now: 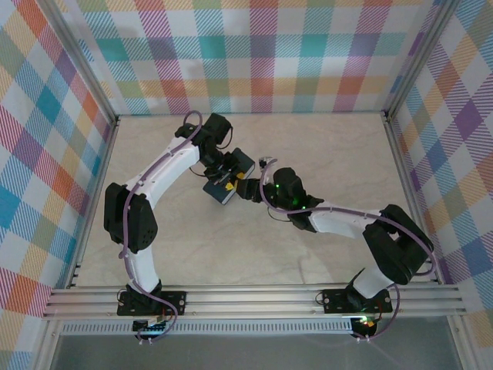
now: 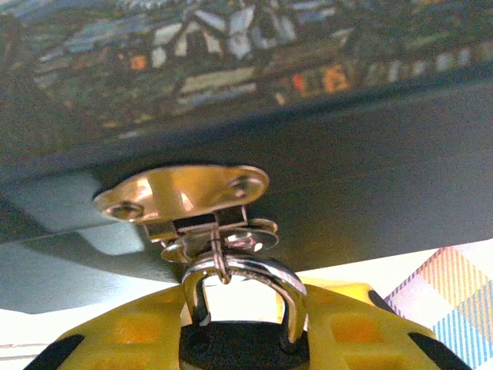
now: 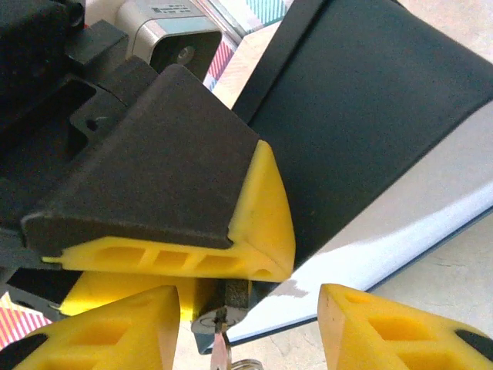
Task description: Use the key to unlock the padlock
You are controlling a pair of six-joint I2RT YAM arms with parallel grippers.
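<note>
Mid-counter [image 1: 308, 146]: tin [image 1: 245, 163]. L end effector [image 2: 243, 347] clamped on padlock [image 2: 240, 279], shackle thru tin's hasp [image 2: 181, 189]. R end effector [image 3: 248, 308] apart, astride key [image 3: 219, 353], which seems seated in keyhole. Likely step: turning key. Close R squarely on key, twist abt its axis w/o side pull; hold L firm vs. torque.

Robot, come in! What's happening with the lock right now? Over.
Left gripper shut on padlock, hanging from hasp of tin. Right gripper open, key between fingers, tip at padlock. Left gripper's pad close beside key.
</note>
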